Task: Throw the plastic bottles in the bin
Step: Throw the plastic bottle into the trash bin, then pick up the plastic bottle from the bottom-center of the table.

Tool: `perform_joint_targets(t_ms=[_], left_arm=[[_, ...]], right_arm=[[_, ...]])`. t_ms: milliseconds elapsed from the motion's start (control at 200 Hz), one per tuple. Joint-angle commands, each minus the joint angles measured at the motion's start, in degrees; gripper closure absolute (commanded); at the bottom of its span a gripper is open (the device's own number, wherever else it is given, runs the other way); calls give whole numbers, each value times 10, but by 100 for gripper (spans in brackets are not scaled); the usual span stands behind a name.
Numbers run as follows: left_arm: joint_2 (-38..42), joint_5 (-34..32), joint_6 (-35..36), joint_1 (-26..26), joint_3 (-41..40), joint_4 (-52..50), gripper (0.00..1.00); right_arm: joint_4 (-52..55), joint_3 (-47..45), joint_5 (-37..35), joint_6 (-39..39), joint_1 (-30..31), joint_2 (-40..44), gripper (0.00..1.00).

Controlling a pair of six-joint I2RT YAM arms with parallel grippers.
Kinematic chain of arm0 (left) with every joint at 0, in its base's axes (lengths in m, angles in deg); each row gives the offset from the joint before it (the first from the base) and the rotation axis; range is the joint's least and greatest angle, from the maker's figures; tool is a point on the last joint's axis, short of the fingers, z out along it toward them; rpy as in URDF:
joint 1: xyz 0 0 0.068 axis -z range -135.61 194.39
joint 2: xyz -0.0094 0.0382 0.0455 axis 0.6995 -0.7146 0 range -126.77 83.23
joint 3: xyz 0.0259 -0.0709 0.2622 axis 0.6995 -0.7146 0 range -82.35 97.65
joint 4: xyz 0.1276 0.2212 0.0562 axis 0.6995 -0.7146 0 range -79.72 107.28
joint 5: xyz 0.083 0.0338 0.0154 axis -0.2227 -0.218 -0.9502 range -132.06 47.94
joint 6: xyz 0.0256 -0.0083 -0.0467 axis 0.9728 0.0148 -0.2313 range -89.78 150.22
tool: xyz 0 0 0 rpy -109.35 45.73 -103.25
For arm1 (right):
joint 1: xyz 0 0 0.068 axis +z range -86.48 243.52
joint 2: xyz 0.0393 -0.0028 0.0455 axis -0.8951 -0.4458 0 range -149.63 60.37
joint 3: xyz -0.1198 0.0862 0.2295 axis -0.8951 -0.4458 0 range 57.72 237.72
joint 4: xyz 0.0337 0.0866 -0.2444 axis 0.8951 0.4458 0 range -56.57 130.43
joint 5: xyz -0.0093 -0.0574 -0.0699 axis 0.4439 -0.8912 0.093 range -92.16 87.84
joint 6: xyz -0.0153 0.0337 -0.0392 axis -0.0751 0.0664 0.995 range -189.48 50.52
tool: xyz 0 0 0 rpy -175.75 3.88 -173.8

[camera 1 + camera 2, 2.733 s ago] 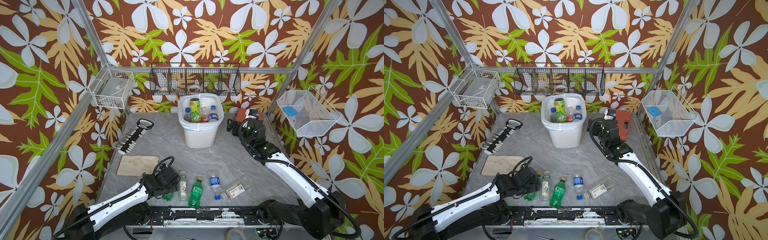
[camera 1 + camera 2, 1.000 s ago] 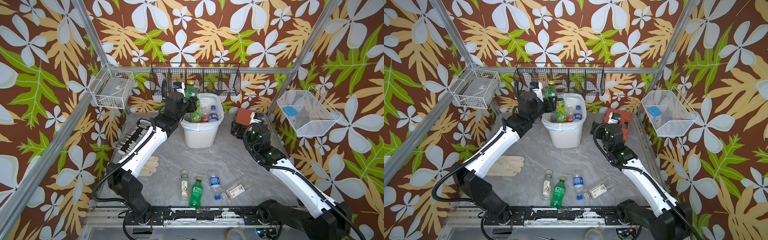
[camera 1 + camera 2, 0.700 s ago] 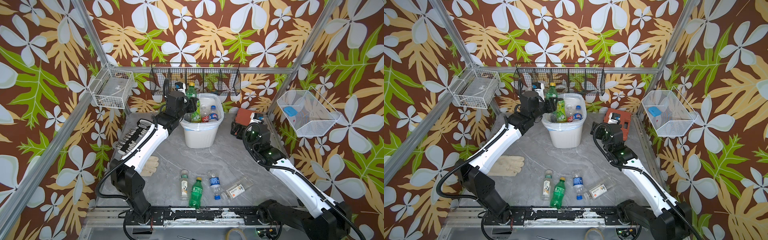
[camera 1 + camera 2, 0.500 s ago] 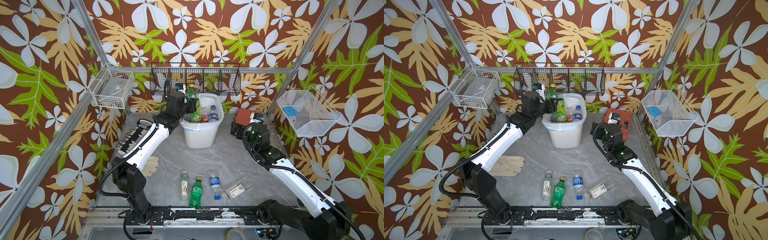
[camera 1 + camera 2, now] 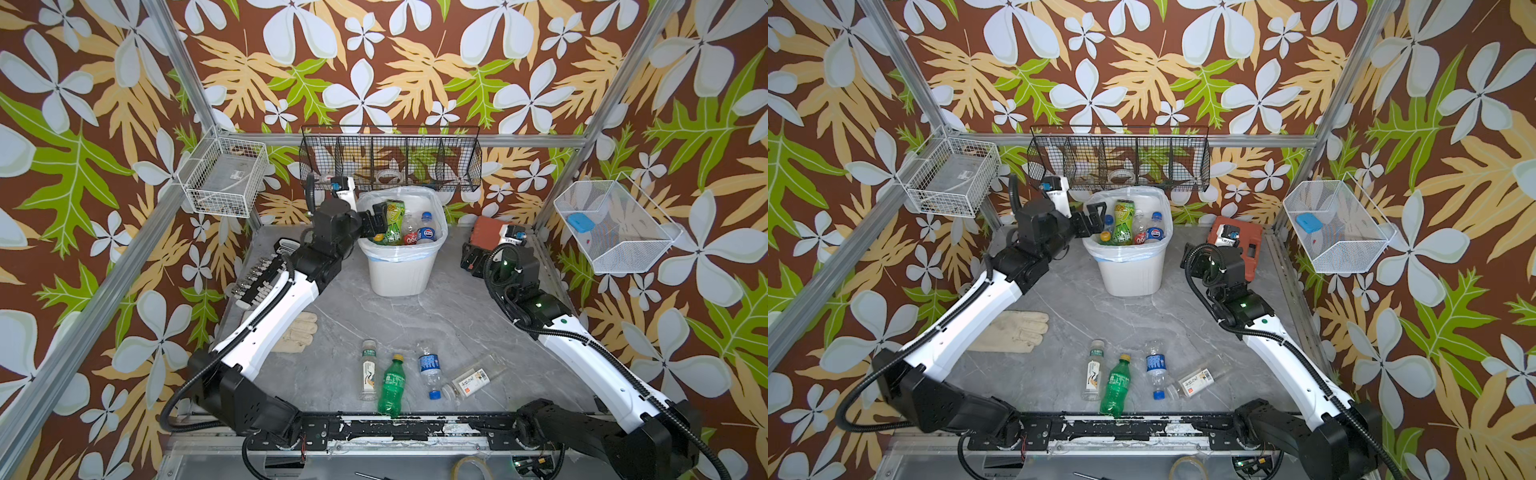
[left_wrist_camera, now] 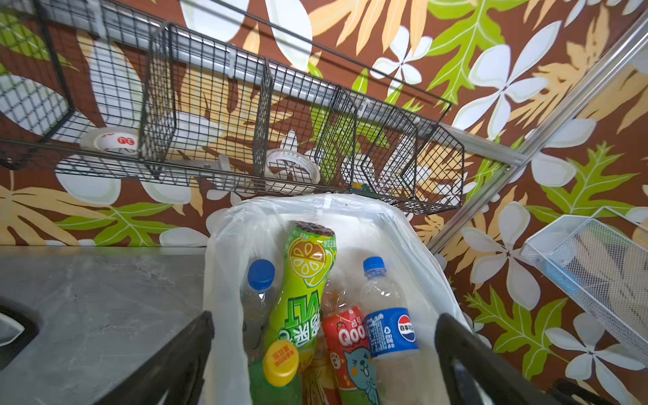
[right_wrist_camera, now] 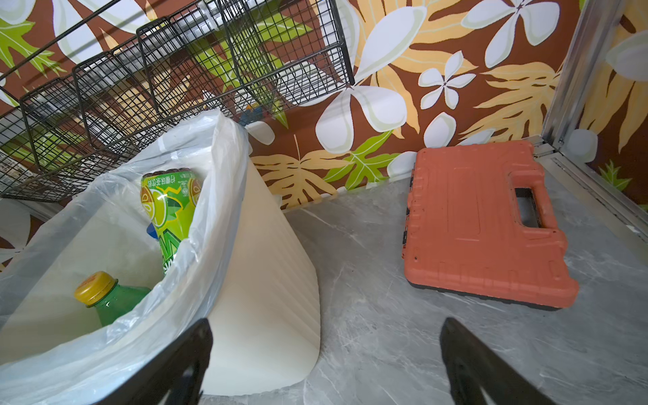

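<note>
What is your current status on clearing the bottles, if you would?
Left gripper open at bin mouth; right gripper open, empty. Four bottles lying on table. Nothing blocking.

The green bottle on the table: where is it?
In both top views the green bottle lies at the front middle of the table, between a white-label bottle and a blue-label bottle.
</note>
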Motion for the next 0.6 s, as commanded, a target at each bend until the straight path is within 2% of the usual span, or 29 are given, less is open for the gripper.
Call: perform_joint_targets(t_ms=[0,150,285,395,595], left_arm=[[71,-19,-20,-2,-108,87,0],[187,-48,-88,-1,-321,118,0],[253,-58,-149,-1,-442,116,0],[280,-63,-165,-1,-479,114,0],[273,-69,-158,-1,-477,112,0]], right_arm=[[-16,-1,4,1,1,-3,0],[-20,-6,14,-7,0,-10,0],[-13,-6,25,-12,0,-19,0],[3,-9,36,-19,0,-23,0],[26,-28,52,-39,0,-13,0]])
